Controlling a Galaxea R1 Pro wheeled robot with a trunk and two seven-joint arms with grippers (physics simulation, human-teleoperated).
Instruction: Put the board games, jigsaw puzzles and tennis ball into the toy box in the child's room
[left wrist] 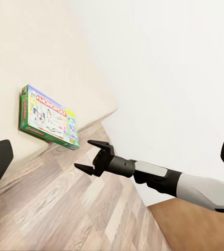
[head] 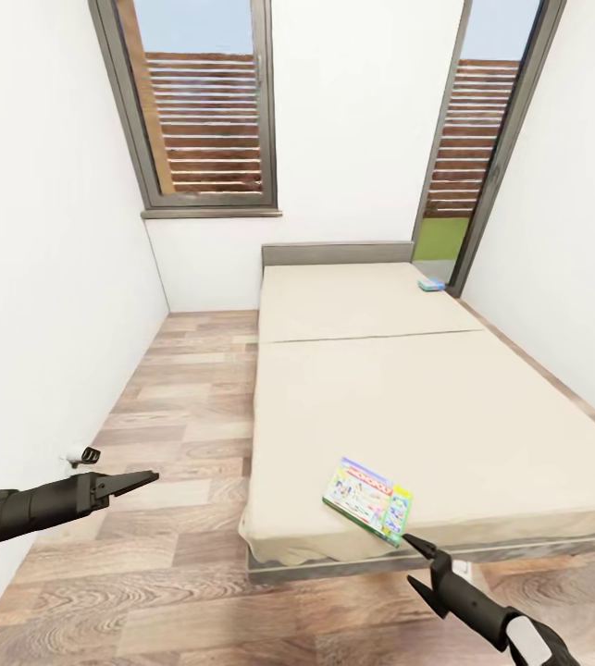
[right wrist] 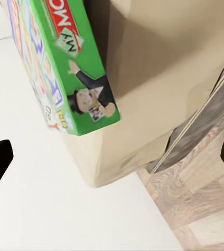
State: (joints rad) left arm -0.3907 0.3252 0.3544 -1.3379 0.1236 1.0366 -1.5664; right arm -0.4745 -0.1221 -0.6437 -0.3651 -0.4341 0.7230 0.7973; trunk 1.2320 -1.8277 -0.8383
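The bed (head: 445,416) has a beige two-part mattress and a low grey headboard. A green and white Monopoly board game (head: 368,499) lies flat at its near corner, partly over the edge. A smaller blue board game (head: 431,285) rests at the far right edge by the headboard. My right gripper (head: 411,561) is open just below and in front of the Monopoly box (right wrist: 65,68), not touching it; the left wrist view also catches this gripper (left wrist: 86,155) beside the box (left wrist: 49,117). My left gripper (head: 144,478) hovers open over the floor left of the bed. The table, toy box, jigsaw puzzles and tennis ball are out of view.
A wood floor strip (head: 186,416) runs between the bed and the white left wall. A small white fitting (head: 82,454) sticks out of that wall near my left arm. A window (head: 206,111) and a tall glazed door (head: 477,139) stand behind the bed.
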